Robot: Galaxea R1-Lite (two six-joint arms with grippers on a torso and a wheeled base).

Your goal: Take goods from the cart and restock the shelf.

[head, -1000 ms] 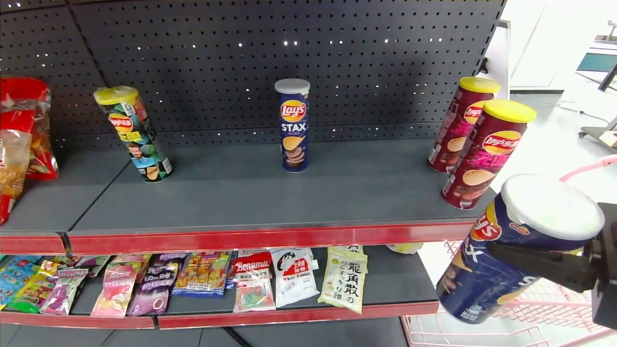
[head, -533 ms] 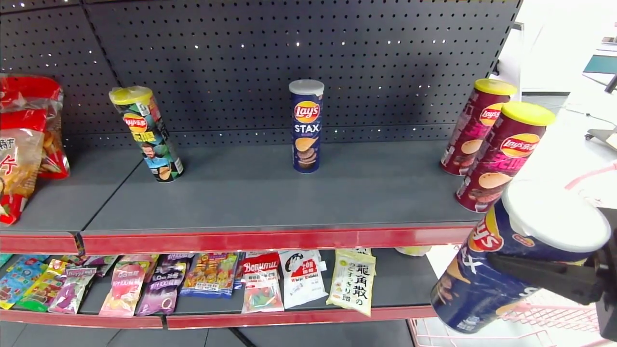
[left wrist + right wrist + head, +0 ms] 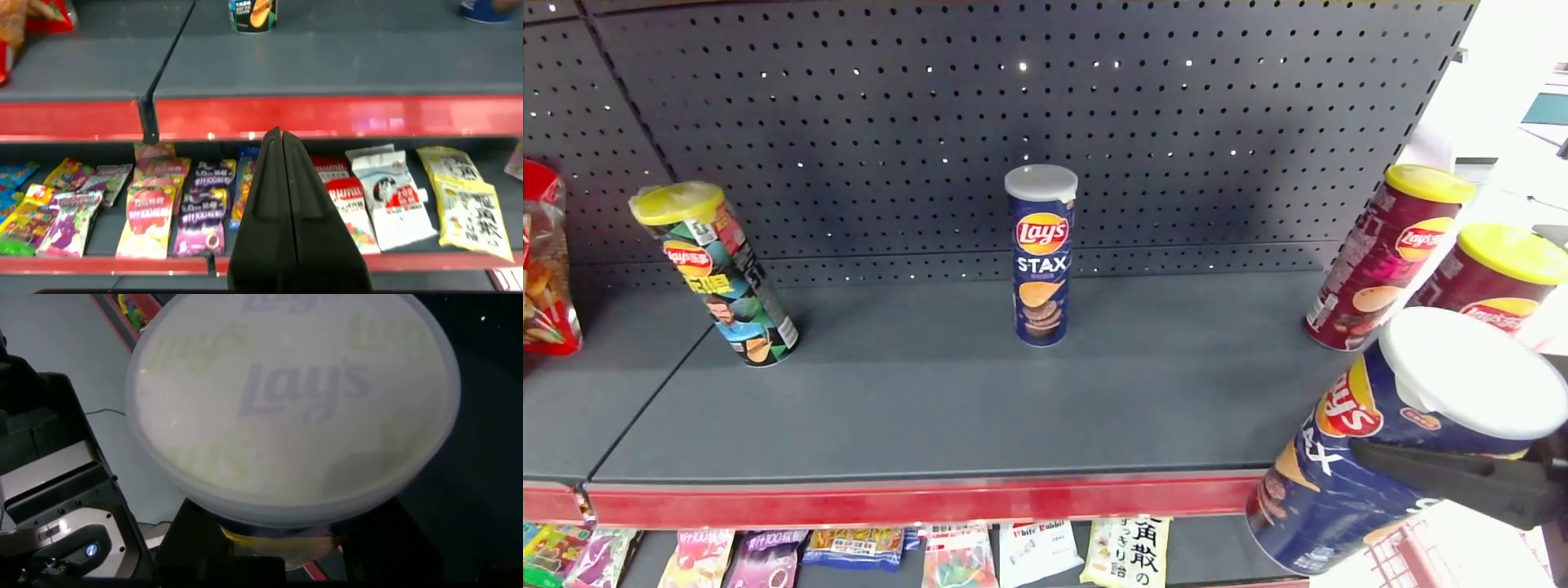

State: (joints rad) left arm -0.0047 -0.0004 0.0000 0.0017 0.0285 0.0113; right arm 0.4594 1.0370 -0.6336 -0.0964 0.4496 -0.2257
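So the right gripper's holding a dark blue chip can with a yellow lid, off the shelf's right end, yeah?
No, the lid is white, as the head view shows. The right gripper does hold the dark blue chip can off the shelf's right end.

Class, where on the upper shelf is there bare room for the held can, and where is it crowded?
Bare: the upper shelf between the green can and the standing blue can, and between that can and the maroon cans; also the front strip along the red edge. Crowded: the right end, where the two maroon cans stand.
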